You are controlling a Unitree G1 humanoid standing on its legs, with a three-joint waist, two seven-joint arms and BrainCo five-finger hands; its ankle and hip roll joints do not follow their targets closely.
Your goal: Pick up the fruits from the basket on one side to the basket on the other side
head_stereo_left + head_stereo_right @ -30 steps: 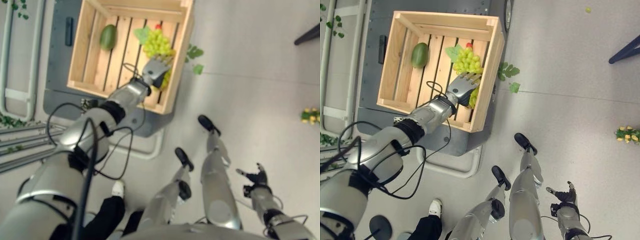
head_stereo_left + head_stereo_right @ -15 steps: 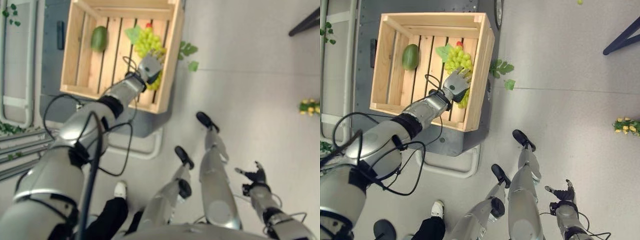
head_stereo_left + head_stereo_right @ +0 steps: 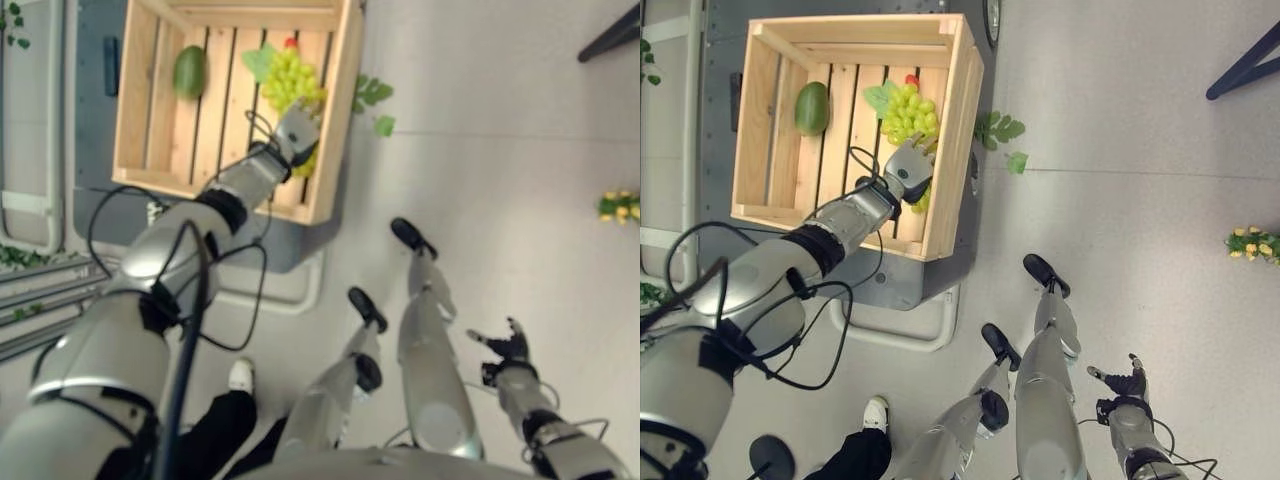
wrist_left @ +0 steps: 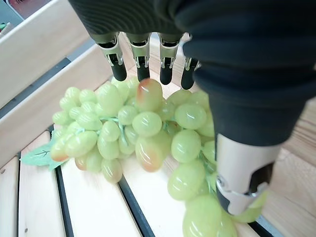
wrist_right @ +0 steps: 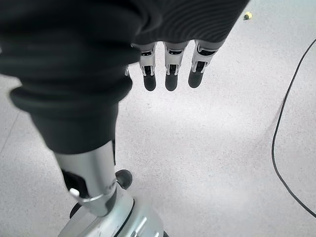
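The left hand point(image 3: 908, 166) is reaching into the wooden crate point(image 3: 952, 150), hovering right over the near end of the bunch of green grapes point(image 3: 906, 108). In the left wrist view the fingers point(image 4: 141, 61) hang down fairly straight with their dark tips just at the top of the grapes point(image 4: 143, 128), and the thumb point(image 4: 241, 185) sits down on the other side of the bunch with a few grapes pressed up against it. So the hand is spread loosely around the bunch, not clamped on it as far as I can see. The grapes are lying on the crate's slats, over by its right wall, with a green leaf point(image 3: 878, 97) at the far left of the bunch and a small red thing point(image 3: 911, 79) poking out at the far end.

Further left in the same crate there's a green oval fruit point(image 3: 811, 107), looks like a mango, lying on the slats well apart from the grapes.

The right hand point(image 3: 1128, 384) is way down at the near right, hanging over the grey floor point(image 3: 1120, 200) with fingers point(image 5: 170, 74) relaxed and nothing in it.

On the floor just right of the crate are a couple of loose green leaves point(image 3: 1000, 135), and far off to the right sits a little yellow and green cluster point(image 3: 1252, 243).
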